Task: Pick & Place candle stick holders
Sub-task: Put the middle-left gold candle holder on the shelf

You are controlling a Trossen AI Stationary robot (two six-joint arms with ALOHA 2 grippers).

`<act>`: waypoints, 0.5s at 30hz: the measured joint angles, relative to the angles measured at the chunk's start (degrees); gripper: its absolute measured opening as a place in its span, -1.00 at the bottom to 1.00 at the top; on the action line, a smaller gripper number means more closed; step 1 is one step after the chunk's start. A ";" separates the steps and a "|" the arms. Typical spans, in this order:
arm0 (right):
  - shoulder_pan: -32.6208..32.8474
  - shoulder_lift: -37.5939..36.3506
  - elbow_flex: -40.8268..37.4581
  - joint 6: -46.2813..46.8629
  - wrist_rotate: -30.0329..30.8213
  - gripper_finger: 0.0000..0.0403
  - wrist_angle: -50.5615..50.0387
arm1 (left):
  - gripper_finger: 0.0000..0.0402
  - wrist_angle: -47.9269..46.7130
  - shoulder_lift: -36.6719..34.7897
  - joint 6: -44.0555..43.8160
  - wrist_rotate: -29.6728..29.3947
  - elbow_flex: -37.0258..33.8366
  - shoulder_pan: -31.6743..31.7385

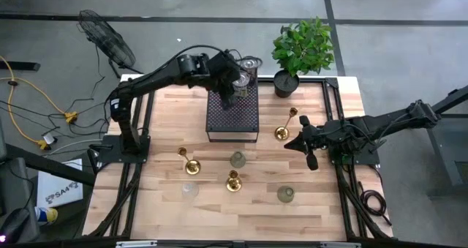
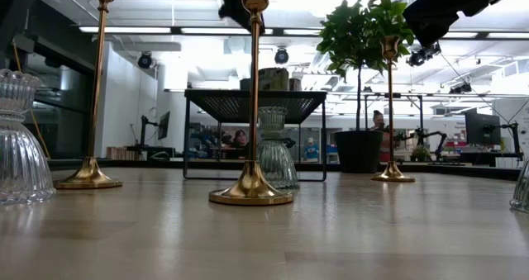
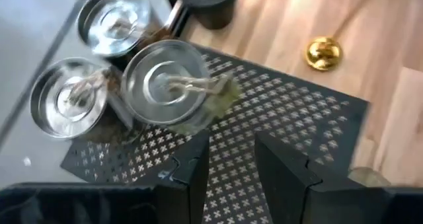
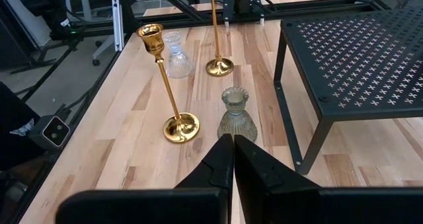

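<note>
High view shows the candle stick holders spread over a pale wooden table point(image 1: 168, 204): three silvery round cups point(image 3: 165, 82) cluster at the far end of the black perforated box point(image 1: 233, 115), one sitting on its top and the other two at or just past its far edge, while three brass-gold holders stand on the wood, one point(image 1: 189, 162) left of centre, one point(image 1: 233, 181) near the middle and one point(image 1: 285, 127) just right of the box. Clear-glass cups sit between them, one point(image 1: 238, 159) close in front of the box, one point(image 1: 189, 191) at the front left and one point(image 1: 285, 194) at the front right. A green plant in a black pot point(image 1: 298, 54) stands at the table's far edge beside the box. Around the table lies grey floor with a fan point(image 1: 107, 39) and yellow cable point(image 1: 33, 94) to the left; the low view looks into a bright room with ceiling lights and a person far off. The left gripper point(image 3: 231, 168) hangs over the far part of the box, just short of the silvery cups, its fingers parted and holding nothing. The right gripper point(image 4: 233, 159) waits high over the right side of the table, fingers pressed together, pointed toward the box and the clear-glass cup in front of it.
</note>
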 joint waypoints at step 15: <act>0.00 0.00 0.00 0.00 0.00 -0.98 0.02 | -0.41 -13.95 -4.24 6.34 4.87 -1.35 -8.80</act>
